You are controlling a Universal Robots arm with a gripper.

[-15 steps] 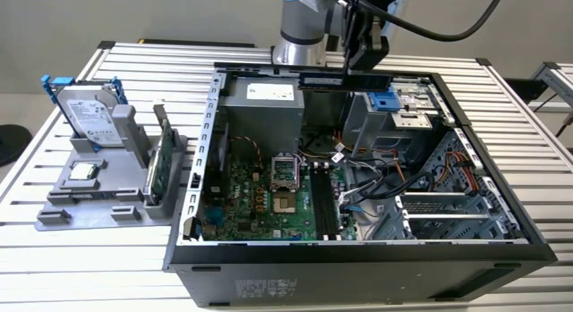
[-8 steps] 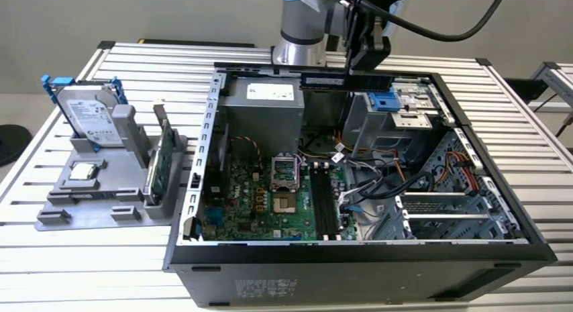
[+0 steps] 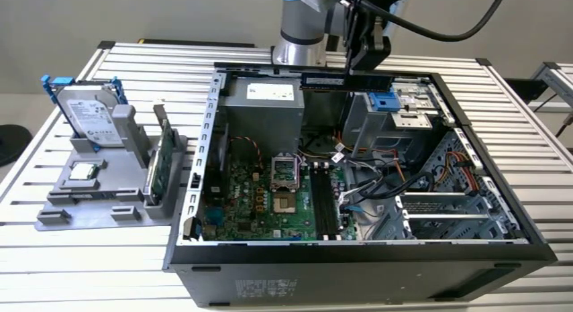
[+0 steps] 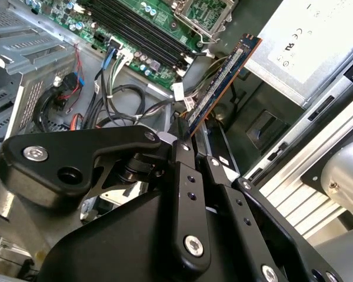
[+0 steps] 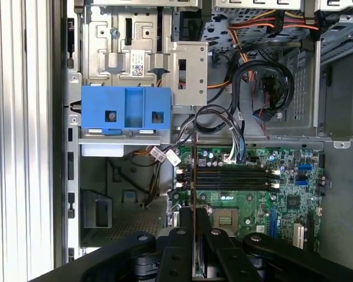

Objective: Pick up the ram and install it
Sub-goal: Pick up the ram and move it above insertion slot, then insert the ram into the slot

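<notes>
Ram [image 3: 345, 80] is clamped in the claw [image 3: 366, 69] and held in the air over the rear of the open case [image 3: 215, 124]. It hangs above the gap between the power supply [image 3: 264, 107] and the drive bay, well apart from the black slots [image 3: 324, 201] on the motherboard [image 3: 259, 204].

- **Grip:** taken near the middle, with a long overhang seen in the second wrist view. Pivot or slip is judged likely under seating load.
- **Alignment:** in the first wrist view the ram lies edge-on, crosswise to the slots. If pressed unaligned, the ram would be jammed or the slot damaged.
- **Cables:** loose cables [image 3: 367, 184] just beside the slots could be snagged.
</notes>
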